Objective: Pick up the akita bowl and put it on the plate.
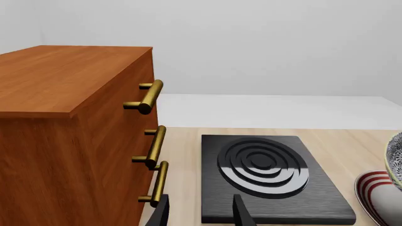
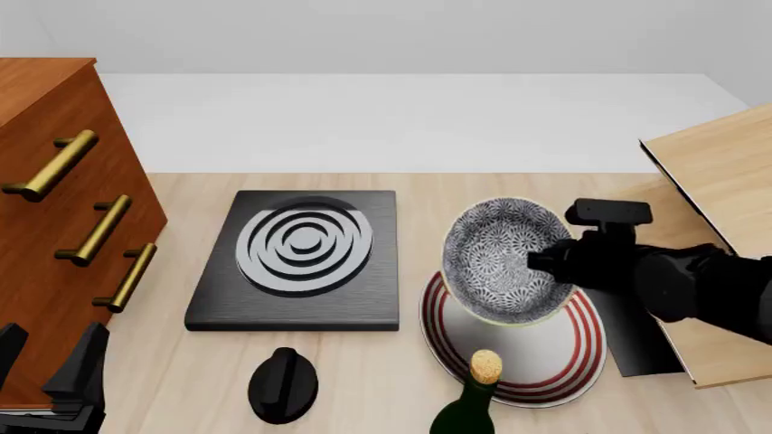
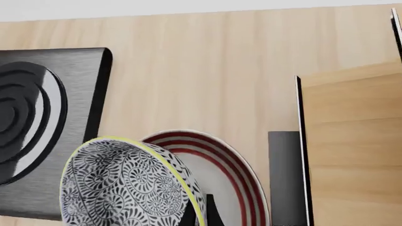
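Right gripper [image 2: 545, 262]: clamped on the rim of the akita bowl [image 2: 504, 260], a deep round bowl with black-and-white floral pattern and yellow rim, held tilted above the plate [image 2: 513, 362], a large flat white plate with red rings. Advice: level the bowl, centre it over the plate, lower until seated, then release. Left gripper [image 1: 199, 214]: fingers parted, idle near the black slab with grey rings [image 2: 302, 258].

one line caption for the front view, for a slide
Right gripper holds the tilted akita bowl by its rim above the plate, beside the black slab.
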Controlling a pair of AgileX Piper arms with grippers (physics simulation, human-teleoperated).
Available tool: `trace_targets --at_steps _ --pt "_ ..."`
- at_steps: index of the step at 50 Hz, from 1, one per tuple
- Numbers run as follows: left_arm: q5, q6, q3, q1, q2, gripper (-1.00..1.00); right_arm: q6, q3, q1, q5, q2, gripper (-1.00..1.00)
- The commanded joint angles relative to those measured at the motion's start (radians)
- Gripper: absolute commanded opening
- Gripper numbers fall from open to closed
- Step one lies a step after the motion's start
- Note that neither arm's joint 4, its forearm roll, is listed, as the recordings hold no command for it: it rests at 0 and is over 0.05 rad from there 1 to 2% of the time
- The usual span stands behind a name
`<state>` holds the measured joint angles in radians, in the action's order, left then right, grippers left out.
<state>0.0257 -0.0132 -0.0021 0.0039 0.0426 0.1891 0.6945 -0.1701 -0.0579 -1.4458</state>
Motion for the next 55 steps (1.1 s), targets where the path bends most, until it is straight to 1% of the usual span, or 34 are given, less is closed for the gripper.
trace_targets --at_steps 1,11,22,37,38,41,46,51,53,55 --pt "0.001 -0.001 0.000 0.000 0.001 1.00 0.015 -0.039 0.018 0.077 -0.069 -1.00" --pt "0.000 0.000 0.000 0.000 -0.001 1.00 0.031 -0.078 0.018 0.134 -0.115 -1.00" --pt "0.000 0.000 0.000 0.000 0.000 1.00 0.039 -0.102 0.024 0.150 -0.116 -1.00" --pt "0.000 0.000 0.000 0.000 0.001 1.00 0.024 -0.094 0.048 0.146 -0.129 -1.00" --pt "0.000 0.000 0.000 0.000 0.000 1.00 0.024 -0.093 0.048 0.144 -0.127 1.00" --pt "0.000 0.000 0.000 0.000 0.001 1.00 0.023 -0.086 0.052 0.132 -0.111 1.00" --pt "0.000 0.000 0.000 0.000 0.000 1.00 0.011 -0.064 0.053 0.075 -0.047 1.00" --pt "0.000 0.000 0.000 0.000 0.000 1.00 -0.003 -0.028 0.051 -0.011 0.058 1.00" --pt "0.000 0.000 0.000 0.000 -0.001 1.00 0.004 -0.014 0.042 -0.048 0.097 1.00" --pt "0.000 -0.001 0.000 0.000 0.001 1.00 -0.002 0.007 0.042 -0.087 0.138 1.00"
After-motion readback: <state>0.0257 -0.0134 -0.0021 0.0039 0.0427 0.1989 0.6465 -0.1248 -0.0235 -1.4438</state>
